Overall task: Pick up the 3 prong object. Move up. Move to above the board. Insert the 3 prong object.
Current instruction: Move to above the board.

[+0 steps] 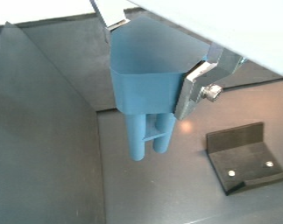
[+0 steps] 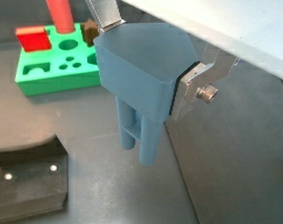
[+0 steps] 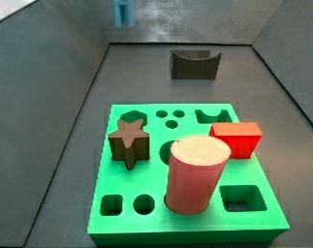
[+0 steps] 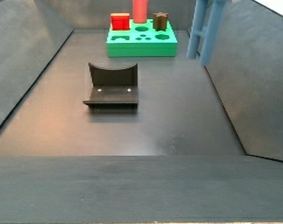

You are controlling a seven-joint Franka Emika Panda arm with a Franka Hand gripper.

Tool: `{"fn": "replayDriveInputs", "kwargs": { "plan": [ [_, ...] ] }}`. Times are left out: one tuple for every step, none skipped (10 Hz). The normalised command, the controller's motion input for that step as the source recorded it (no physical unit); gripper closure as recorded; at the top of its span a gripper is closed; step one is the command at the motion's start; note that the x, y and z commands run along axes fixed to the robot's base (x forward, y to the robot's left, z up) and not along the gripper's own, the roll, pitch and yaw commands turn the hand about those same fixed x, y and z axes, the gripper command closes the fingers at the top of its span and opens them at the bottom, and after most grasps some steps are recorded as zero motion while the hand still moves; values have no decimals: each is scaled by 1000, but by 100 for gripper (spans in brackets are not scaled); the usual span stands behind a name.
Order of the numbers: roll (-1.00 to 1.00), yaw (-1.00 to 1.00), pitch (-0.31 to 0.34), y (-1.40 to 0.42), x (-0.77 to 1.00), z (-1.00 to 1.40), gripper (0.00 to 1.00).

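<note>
My gripper (image 1: 153, 54) is shut on the wide head of the 3 prong object (image 1: 147, 87), a light steel-blue piece whose narrow legs hang down over the dark floor; both show in both wrist views, the gripper (image 2: 146, 54) and the piece (image 2: 137, 83). Silver fingers (image 1: 197, 84) press its two sides. In a side view the piece (image 4: 204, 31) hangs beside the board (image 4: 141, 49), not over it. The green board also shows close up in a side view (image 3: 185, 224) and in a wrist view (image 2: 44, 85). The gripper itself is out of frame in both side views.
On the board stand a fat pink cylinder (image 3: 193, 174), a red cube (image 3: 236, 139) and a brown star piece (image 3: 130, 140). The fixture (image 4: 112, 85) stands on the floor mid-bin, also seen in the wrist views (image 1: 243, 157). Grey sloping walls enclose the bin.
</note>
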Motion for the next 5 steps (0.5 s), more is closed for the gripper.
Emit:
{"fn": "replayDriveInputs", "kwargs": {
  "plan": [
    [12,-11,91,-85,74,1000,100],
    [13,-5,92,-74,67,959,100],
    [16,6,92,-37,37,703,100],
    [16,10,90,-25,25,601,100],
    [18,8,84,-8,10,403,100]
  ]
}}
